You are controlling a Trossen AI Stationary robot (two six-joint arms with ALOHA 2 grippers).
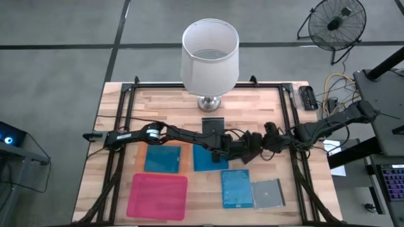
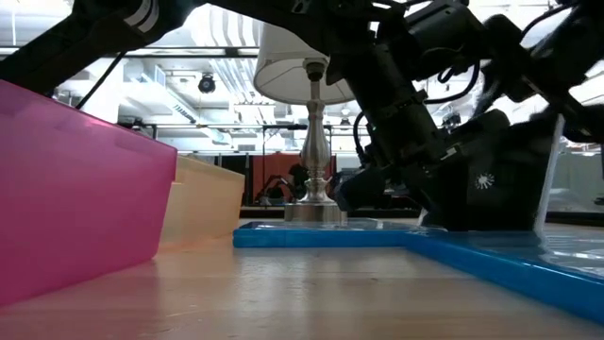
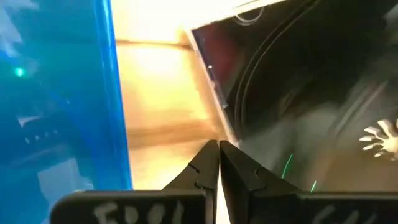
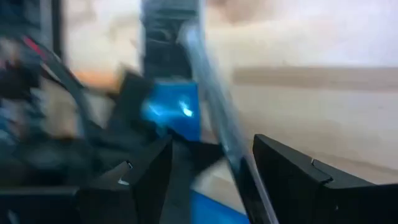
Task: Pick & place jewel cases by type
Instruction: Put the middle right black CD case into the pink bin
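Blue cases, three of them, lie flat on the wooden table (image 1: 120, 107): one (image 1: 163, 159) in the orange bin (image 1: 140, 165), one (image 1: 208, 159) under the meeting arms, one (image 1: 237, 188) nearer the front. One silvery case (image 1: 269, 193) lies beside that last one, and another clear case (image 4: 217, 134) stands on edge between the parted fingers of the right gripper (image 4: 205, 171). The left gripper (image 3: 219, 163) has its fingers pressed together on the edge of this upright case. One pink bin stands front-left.
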